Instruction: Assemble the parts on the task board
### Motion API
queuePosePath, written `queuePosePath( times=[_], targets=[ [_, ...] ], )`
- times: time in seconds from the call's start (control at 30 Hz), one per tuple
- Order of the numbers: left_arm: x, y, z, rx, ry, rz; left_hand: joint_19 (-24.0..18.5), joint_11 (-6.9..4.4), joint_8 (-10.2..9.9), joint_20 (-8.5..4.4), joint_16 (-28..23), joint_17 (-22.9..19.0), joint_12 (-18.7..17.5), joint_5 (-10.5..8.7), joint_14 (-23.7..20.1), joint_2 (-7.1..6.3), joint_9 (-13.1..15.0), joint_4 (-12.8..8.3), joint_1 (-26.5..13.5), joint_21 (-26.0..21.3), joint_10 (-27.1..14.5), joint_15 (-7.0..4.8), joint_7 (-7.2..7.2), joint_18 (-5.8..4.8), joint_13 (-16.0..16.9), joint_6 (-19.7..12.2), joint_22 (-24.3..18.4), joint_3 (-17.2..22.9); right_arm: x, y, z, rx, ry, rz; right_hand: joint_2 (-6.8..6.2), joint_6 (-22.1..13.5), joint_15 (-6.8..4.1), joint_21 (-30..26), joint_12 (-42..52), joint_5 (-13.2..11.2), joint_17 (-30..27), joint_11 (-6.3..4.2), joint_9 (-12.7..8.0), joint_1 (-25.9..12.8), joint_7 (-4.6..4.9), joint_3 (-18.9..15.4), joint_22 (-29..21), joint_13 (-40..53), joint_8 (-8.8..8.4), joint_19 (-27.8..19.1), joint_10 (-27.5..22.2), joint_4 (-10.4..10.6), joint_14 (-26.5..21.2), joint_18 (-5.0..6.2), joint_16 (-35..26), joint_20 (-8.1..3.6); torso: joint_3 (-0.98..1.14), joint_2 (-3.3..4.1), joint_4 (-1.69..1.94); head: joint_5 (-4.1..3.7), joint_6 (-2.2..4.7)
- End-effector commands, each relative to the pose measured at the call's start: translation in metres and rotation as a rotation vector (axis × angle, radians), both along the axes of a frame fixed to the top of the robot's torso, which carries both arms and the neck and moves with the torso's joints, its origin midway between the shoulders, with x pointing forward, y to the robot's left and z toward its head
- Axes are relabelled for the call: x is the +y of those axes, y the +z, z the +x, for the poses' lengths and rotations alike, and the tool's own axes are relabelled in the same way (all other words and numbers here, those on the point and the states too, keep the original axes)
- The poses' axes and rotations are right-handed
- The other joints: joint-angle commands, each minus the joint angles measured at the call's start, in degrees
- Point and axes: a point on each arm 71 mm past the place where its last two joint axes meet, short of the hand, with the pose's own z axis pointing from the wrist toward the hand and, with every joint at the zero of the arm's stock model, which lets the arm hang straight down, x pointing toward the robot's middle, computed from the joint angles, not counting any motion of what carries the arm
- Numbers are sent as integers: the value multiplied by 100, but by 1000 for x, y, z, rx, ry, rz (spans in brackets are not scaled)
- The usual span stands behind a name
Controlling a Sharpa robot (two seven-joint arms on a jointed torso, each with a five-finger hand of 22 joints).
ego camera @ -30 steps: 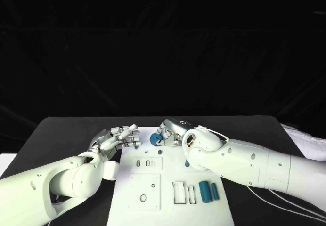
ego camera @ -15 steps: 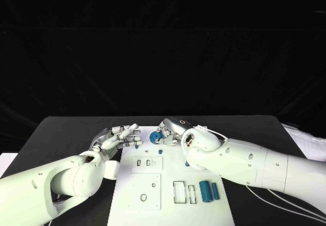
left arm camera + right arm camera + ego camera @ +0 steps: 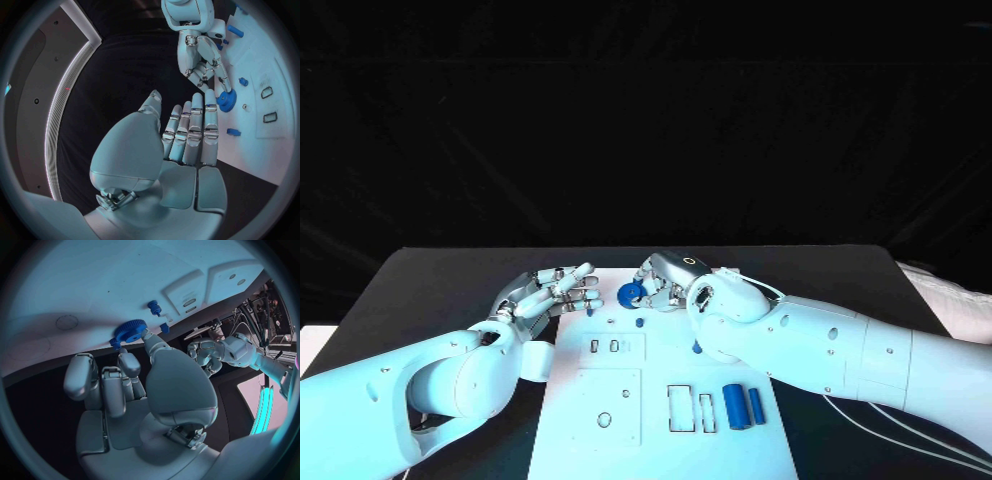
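The black table point(image 3: 444, 275) carries the white task board point(image 3: 646, 405) in its middle, running from the far hands toward the near edge. Both white arms reach in over it: the left hand point(image 3: 548, 293) hovers at the board's far left corner with its fingers straight and close together, holding nothing, while the right hand point(image 3: 668, 279) sits at the far end of the board – its fingertips point(image 3: 149, 336) are opening around a blue gear point(image 3: 632, 294) on the white surface. Near the board's front right lie two blue cylinders point(image 3: 743, 405) side by side, next to narrow rectangular slots. Smaller still, a blue peg point(image 3: 639, 322) stands just in front of the gear, and another small blue piece point(image 3: 233, 132) lies beside the left hand's fingertips point(image 3: 209, 96).
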Motion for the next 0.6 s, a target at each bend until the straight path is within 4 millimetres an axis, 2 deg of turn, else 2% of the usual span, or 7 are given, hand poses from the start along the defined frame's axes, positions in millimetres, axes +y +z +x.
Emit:
queuePosePath(
  times=[0.03, 0.2, 0.33, 0.43, 0.6],
  targets=[
    [-2, 2, 0, -10, -18, -15, 12, 11, -35, 0, -24, 7, -35, -15, -39, 46, -5, -29, -11, -29, -3, -10, -6, 42, -3, 13, -10, -2, -1, 2, -3, -15, 9, 14, -59, -27, 52, -23, -8, 52, 697, 1, 10, 12, -1, -42, -9, 9, 2, -4, -17, 27, 427, 3, -36, 45, 5, 2, 0, 4, 2],
    [-1, 2, 0, -9, -17, -15, 12, 11, -35, 0, -24, 7, -35, -15, -39, 46, -5, -29, -11, -29, -3, -10, -6, 42, -3, 13, -10, -2, -10, 8, -9, -40, 28, 80, -14, 39, 45, -7, 94, 166, 705, -12, 29, 37, -17, -79, 23, 105, 32, 17, 60, 100, 430, -2, -33, 45, 10, -2, 1, 7, 6],
    [0, 2, 0, -9, -15, -14, 12, 11, -35, 0, -24, 7, -35, -15, -39, 46, -5, -29, -11, -29, -3, -10, -6, 42, -3, 13, -10, -2, -31, 18, -16, -39, 74, 168, 52, 87, 33, 13, 180, 243, 732, -27, 37, 160, -29, -49, 59, 191, 45, 39, 117, 84, 437, -9, -21, 36, 9, -16, -32, 8, 8],
    [1, 2, 0, -10, -16, -15, 11, 10, -42, 1, -34, 20, -43, -16, -40, 53, -5, -50, 1, -38, -3, -11, -8, 44, -3, 13, -12, -1, -53, 27, -22, -44, 113, 194, 86, 159, 18, 28, 252, 159, 773, -43, 46, 424, -42, 28, 83, 267, 64, 53, 156, -77, 447, -13, -2, 23, 17, -27, -67, 5, 3],
    [1, 2, 0, -10, -17, -16, 13, 8, -45, 0, -38, 29, -48, -13, -38, 64, -5, -67, 16, -41, -2, -12, -11, 45, -3, 14, -13, 5, -101, 37, -23, 9, 132, 228, 75, 223, 10, 69, 280, 109, 902, -51, 46, 655, -46, 77, 163, 304, 63, 92, 173, -261, 473, -30, 57, 12, 43, -59, -153, 17, -8]
  ],
)
